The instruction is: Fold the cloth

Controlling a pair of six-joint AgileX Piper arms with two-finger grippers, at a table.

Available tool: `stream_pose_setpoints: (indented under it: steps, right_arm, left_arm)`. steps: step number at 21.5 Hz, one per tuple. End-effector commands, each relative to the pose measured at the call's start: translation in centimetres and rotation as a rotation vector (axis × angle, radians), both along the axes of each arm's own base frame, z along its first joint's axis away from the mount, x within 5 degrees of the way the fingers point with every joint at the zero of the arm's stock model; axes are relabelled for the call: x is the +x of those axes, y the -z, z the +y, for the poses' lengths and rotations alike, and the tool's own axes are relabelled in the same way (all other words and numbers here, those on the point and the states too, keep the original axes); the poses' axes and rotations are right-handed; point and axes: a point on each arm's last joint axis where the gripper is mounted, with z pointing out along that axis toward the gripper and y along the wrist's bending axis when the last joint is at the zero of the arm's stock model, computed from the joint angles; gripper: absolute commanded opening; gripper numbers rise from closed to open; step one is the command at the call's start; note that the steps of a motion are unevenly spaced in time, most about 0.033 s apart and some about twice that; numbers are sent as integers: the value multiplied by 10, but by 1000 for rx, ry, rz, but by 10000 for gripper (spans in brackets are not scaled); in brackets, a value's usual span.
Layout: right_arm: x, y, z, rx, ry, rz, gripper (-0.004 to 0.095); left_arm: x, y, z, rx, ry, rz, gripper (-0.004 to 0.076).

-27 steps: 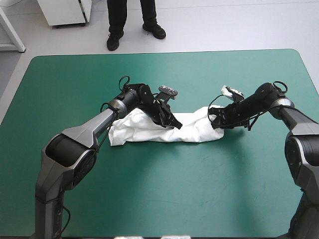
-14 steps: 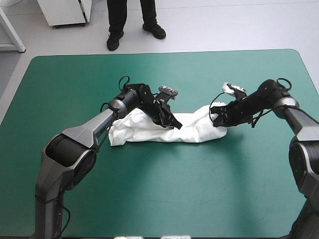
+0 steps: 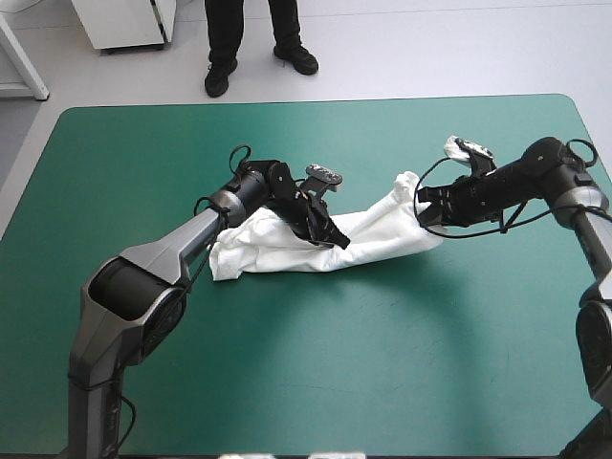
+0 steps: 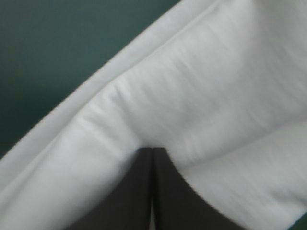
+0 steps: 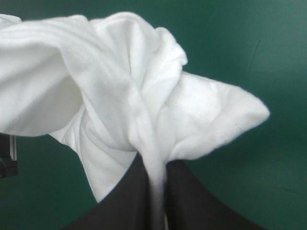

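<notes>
White T-shirt: soft, rumpled long bundle mid-worktop, teal-green cover. Left gripper pinched on its ridged middle fold. Right gripper clamped on the right end, bunched into a raised peak.

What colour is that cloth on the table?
The T-shirt is plain white, no print showing; clearest in the right wrist view.

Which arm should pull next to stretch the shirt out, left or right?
Right, probably. The right tool is shut on a raised end of the T-shirt, with bare table beyond it. The left tool is shut, resting on the T-shirt's middle and gripping nothing.
</notes>
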Motion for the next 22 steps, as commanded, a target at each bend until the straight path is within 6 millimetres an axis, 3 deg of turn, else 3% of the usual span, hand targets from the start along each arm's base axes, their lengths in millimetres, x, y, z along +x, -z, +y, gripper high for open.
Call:
stream_pose_setpoints:
  steps: [1, 6, 10, 12, 13, 14, 16, 20, 22]
  right_arm:
    - [-5, -31, -4, 21, 18, -100, -11]
    - [-5, -31, -3, 23, 11, -104, -11]
    - [-4, -34, 0, 65, 7, -125, -9]
    - [-5, -36, 10, 93, -19, -138, -9]
    - [-6, -37, 20, 107, -48, -145, -8]
    - [-7, -38, 27, 109, -64, -148, -8]
    - [-9, -43, 57, 143, -110, -182, -8]
    - [-6, -57, 107, 178, -170, -272, -8]
    - [-2, -56, 133, 206, -217, -269, -8]
  left_arm:
    - [-3, -23, 0, 30, 34, -29, -10]
    - [6, -63, 6, 7, 9, -86, -10]
    - [1, -127, 41, 13, -59, -219, -10]
    - [-15, -167, 64, 9, -85, -281, -10]
    - [-32, -199, 84, -1, -110, -342, -10]
    - [-42, -216, 94, -16, -128, -380, -10]
    - [-80, -270, 131, -68, -196, -523, -10]
    - [-154, -332, 171, -132, -265, -722, -10]
    - [-181, -347, 180, -138, -275, -790, -10]
